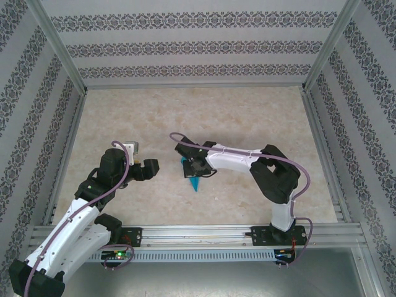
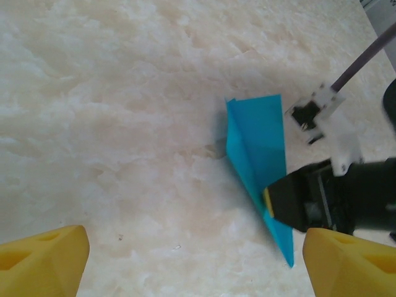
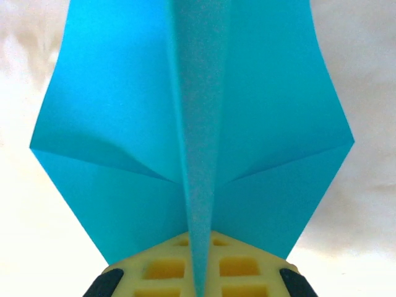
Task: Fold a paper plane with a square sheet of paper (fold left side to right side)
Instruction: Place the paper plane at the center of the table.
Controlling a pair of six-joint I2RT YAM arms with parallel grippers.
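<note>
- So, at the left we see the left gripper (image 1: 148, 168) held over the table (image 1: 247, 117); its yellow fingers (image 2: 43, 260) stand wide apart with nothing between them;
- centrally, we find the turquoise paper plane (image 1: 193, 181) between the two grippers, its pointed tip toward the arm bases;
- rightward, we see the right gripper (image 1: 197, 166) pressed together on the paper plane's raised middle fold.

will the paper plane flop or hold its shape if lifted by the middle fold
Probably very light: the paper plane is thin folded sheet. The creased centre fold in the right gripper is likely stiff; the wide wings may sag or flutter.
</note>
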